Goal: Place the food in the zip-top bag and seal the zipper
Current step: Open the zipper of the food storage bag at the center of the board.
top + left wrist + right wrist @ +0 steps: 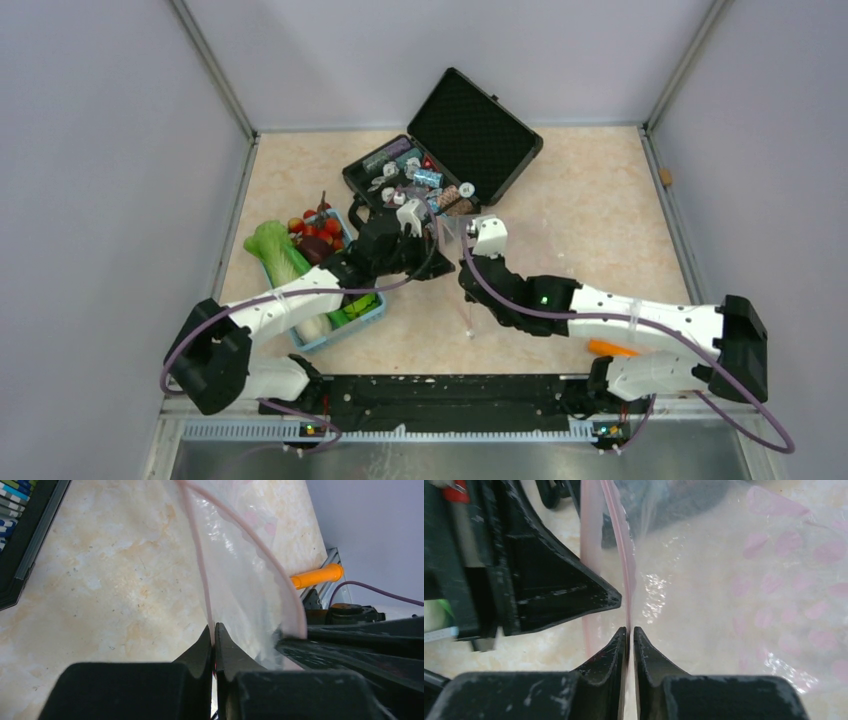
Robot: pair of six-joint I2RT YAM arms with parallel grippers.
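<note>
My left gripper (214, 630) was pinched fully closed on the zipper (199, 570), its two black fingers meeting with only the pale pink strip between them. My right gripper (629, 629) was closed the same way on that strip, which ran up as a thin pink line from between its tips.

Through the left wrist camera I saw two bands of the strip, one at each gripper, that met well beyond the fingers, so the mouth of the zip-top bag (245, 595) stood open between them. The clear crinkly film spread out past both grippers. I could not tell how much of it rested on the marbled table (600, 220).

From above, both grippers sat just in front of the black case (470, 135), on its near side and close beside each other. The case lay open with its lid tipped back and small trinkets in its tray. The bag ran from the grippers toward the case.

The food lay in a light blue basket (340, 333) to the near left of the case, and my left arm passed over it. The white-green long vegetable (275, 250) jutted out on the side away from the case, the red cherry tomatoes (318, 226) were at the end nearest it, and a green cucumber (362, 304) was at the near end. An orange stick-shaped piece (612, 348) lay well apart from the case, to its near right.
</note>
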